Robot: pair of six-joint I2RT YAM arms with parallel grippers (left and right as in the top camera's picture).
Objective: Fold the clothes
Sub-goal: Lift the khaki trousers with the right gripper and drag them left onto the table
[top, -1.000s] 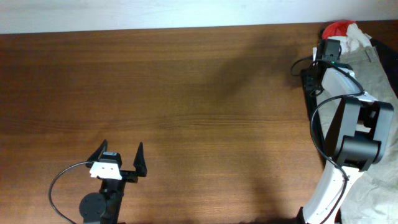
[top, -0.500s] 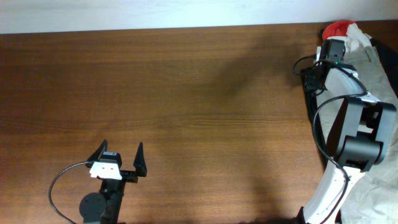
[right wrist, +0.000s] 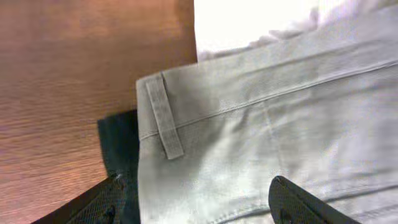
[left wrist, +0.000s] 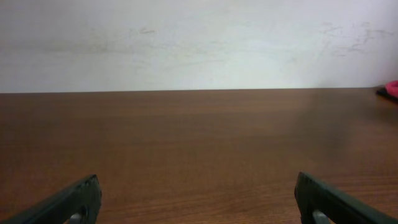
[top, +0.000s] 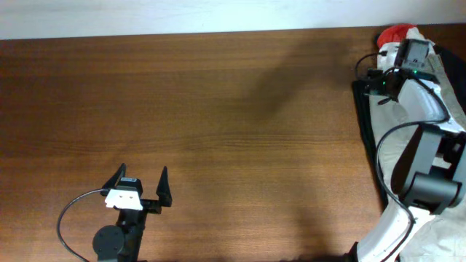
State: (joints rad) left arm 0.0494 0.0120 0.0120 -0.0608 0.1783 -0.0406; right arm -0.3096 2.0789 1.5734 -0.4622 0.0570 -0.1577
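Left claw [top: 143, 178]: fingers spread wide, gripping nothing, low over the dark brown wooden worktop [top: 218, 109], well apart from the clothes.

Right claw [right wrist: 202, 205]: at the worktop's right edge, fingers apart, nothing clamped. Wrinkled light khaki-beige cotton shorts [right wrist: 261, 124] lie directly under it, spanning the gap between the two fingers. The waistband and one belt loop [right wrist: 165, 118] sit just ahead of the tips. Contact with the cloth: cannot tell. A black garment [right wrist: 118, 146] shows from under the shorts beside the claw's left finger. A red-and-white garment [top: 397, 33] is bunched just beyond the claw.
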